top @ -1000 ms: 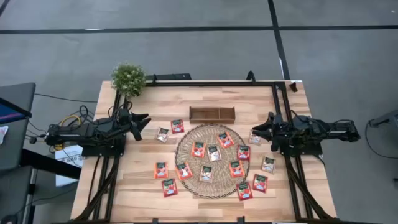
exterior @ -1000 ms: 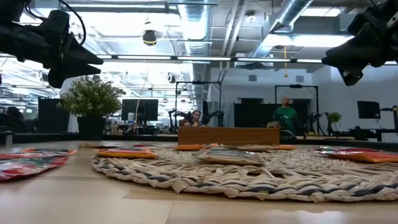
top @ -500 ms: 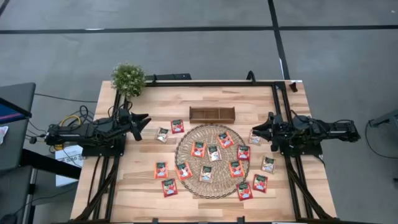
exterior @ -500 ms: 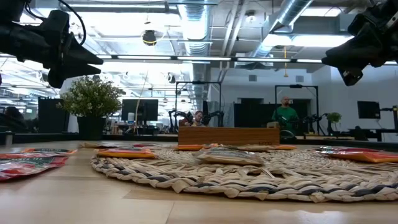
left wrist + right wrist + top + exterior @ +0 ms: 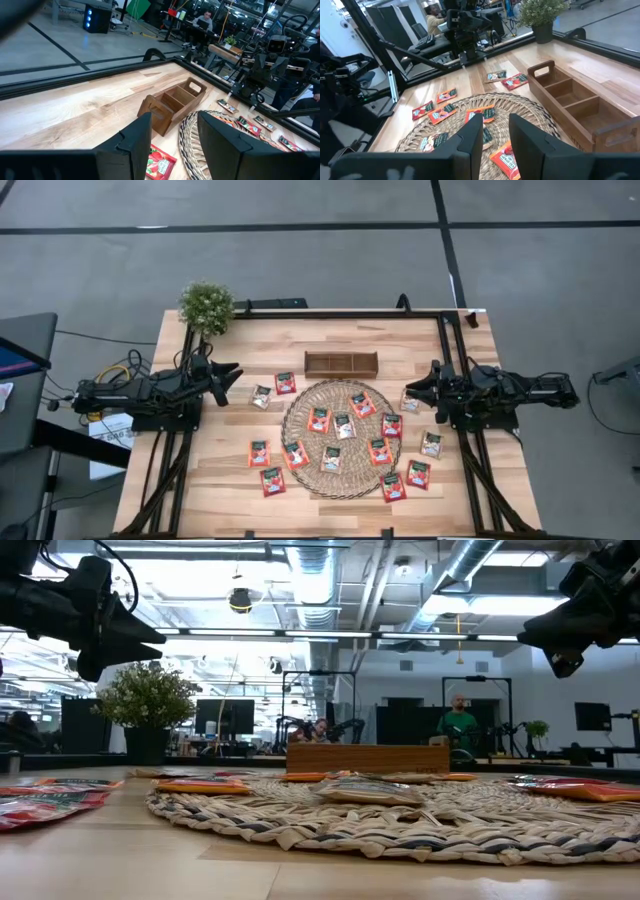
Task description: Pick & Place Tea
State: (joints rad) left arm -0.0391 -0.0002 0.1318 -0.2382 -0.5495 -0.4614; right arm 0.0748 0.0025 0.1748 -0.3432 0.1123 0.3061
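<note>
Above the left edge of the desk point(image 5: 330, 330) the left tool point(image 5: 232, 377) hangs in the air with its fingers parted and nothing between them; ahead of its tips lie a silvery tea sachet point(image 5: 262, 396) and a red one point(image 5: 286, 383), and beyond them the wooden tray point(image 5: 341, 364). Opposite, above the right edge, the right tool point(image 5: 415, 388) hangs likewise, its fingers set at a narrower gap, empty, with a pale sachet point(image 5: 410, 402) just below its tips. Between the two tools sits the round woven mat point(image 5: 340, 478), carrying several tea sachets point(image 5: 347, 426); more lie on bare wood near the mat's left point(image 5: 259, 453) and right point(image 5: 419, 474) sides. A potted plant point(image 5: 206, 306) stands behind the left tool
</note>
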